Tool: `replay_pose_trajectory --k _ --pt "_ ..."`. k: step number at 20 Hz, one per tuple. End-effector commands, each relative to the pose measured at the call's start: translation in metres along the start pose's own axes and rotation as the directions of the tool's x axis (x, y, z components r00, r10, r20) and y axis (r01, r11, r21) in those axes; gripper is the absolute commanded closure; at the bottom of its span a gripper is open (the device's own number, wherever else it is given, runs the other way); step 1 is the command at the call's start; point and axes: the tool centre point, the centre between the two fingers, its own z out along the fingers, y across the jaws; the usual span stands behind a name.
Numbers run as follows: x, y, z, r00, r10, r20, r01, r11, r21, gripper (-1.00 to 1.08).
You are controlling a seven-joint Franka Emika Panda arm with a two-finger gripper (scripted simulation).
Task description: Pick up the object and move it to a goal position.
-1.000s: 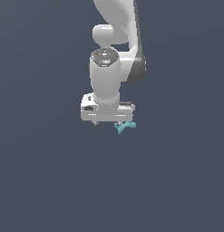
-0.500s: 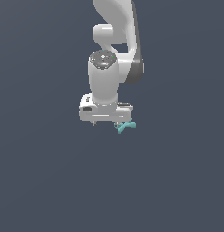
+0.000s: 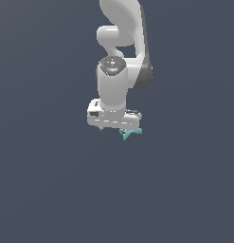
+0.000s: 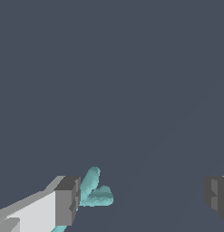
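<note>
The object (image 3: 130,133) is a tiny teal piece with short branching prongs, lying just under the white hand's edge on the exterior view's right. My gripper (image 3: 116,128) hangs over it, its fingertips mostly hidden by the hand. In the wrist view the gripper (image 4: 142,201) is open wide. The teal object (image 4: 96,192) lies between the jaws, right against one fingertip (image 4: 68,201) and far from the other fingertip (image 4: 216,199). I cannot tell whether it touches that finger.
The ground (image 3: 47,190) is a plain dark grey surface all around. The white arm (image 3: 121,52) rises above the hand.
</note>
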Motion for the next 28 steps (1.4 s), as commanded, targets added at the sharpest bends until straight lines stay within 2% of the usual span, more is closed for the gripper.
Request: replay_pose_trajectory --k 1,7,14,21,28 --pt "-0.004 -0.005 0.004 0.999 0.041 0.001 -0.041 0.999 0.002 -0.92" --pt "-0.015 -0.019 0.018 0.985 0.17 0.006 -0.17 0.985 0.006 -0.92" --pt "-0.031 -0.035 0.034 0.944 0.33 0.011 -0.33 0.944 0.008 -0.92" --pt "-0.047 -0.049 0.05 0.876 0.482 0.017 -0.482 0.876 0.006 -0.92" --pt "-0.065 -0.062 0.064 0.784 0.621 0.02 -0.621 0.784 0.002 -0.92"
